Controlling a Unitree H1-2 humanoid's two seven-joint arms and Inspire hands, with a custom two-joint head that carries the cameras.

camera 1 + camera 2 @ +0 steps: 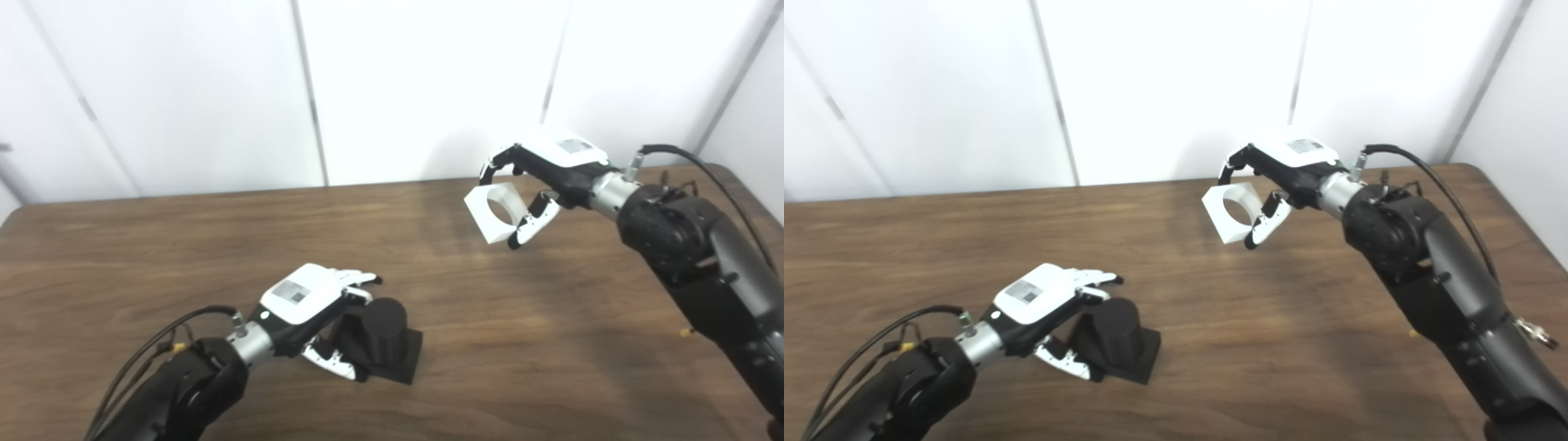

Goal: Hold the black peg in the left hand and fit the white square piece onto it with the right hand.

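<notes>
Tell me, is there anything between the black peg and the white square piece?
Nothing: only bare wooden table separates the black peg from the white square piece, clearly in both eye views.

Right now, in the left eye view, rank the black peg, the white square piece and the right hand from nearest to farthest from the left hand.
1. black peg: gripped by the left hand, near side.
2. white square piece: raised, far right.
3. right hand: just beyond it, holding it.

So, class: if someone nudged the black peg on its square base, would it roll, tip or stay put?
Probably stay put: the black peg has a flat square base wider than its round post, so rolling looks unlikely. It seems stiff and solid, not floppy. The left hand grips it, and it looks upright and flat on the table.
</notes>
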